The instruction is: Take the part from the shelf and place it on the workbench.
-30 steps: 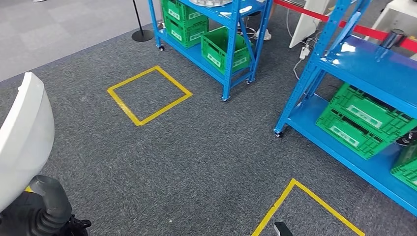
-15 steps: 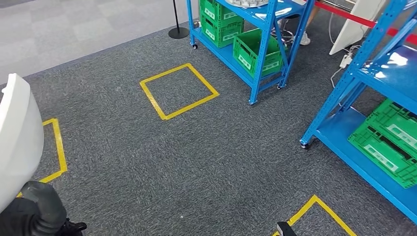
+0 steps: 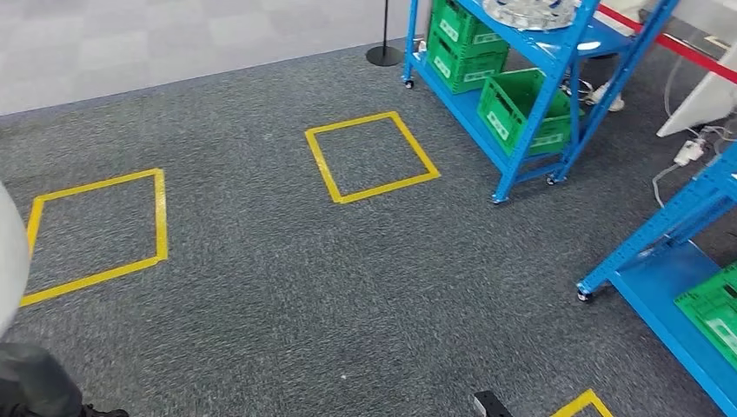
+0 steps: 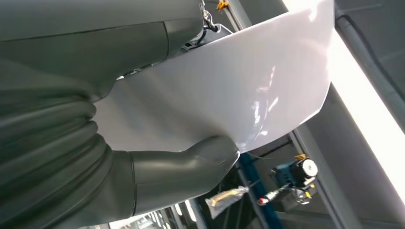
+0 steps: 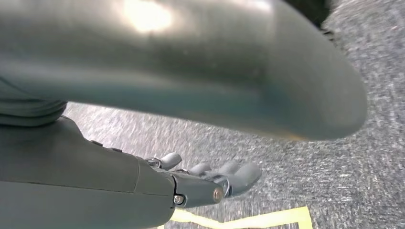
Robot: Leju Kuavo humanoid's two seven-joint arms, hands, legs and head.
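The left hand grips a white curved panel, the part, with its thick grey thumb pressed under the panel's lower edge in the left wrist view; the other fingers are hidden behind the sheet. The same view looks upward past the panel to a bright ceiling light strip, which the head view does not take in. In the head view the panel is a thin white sliver at the left border, above the dark ribbed cover of the left arm.

The right hand hangs over the carpet with nothing in it, its fingers extended side by side and only loosely bent. A yellow tape line lies on the floor just beneath it, and a blurred grey part of the arm blocks the upper half of that view.

Taking the blue wheeled shelf rack as the landmark: the dark grey carpet spreads in front of it. A yellow tape square lies just to its left, a second yellow square well to the left of that and nearer the robot. Green crates sit on the rack's lower level, and a shiny metal object lies on its upper shelf. A black stanchion base stands just beyond its left end. A second blue rack with a green crate stands to its right, nearer the robot. Behind the first rack run a red barrier tape and a white board.
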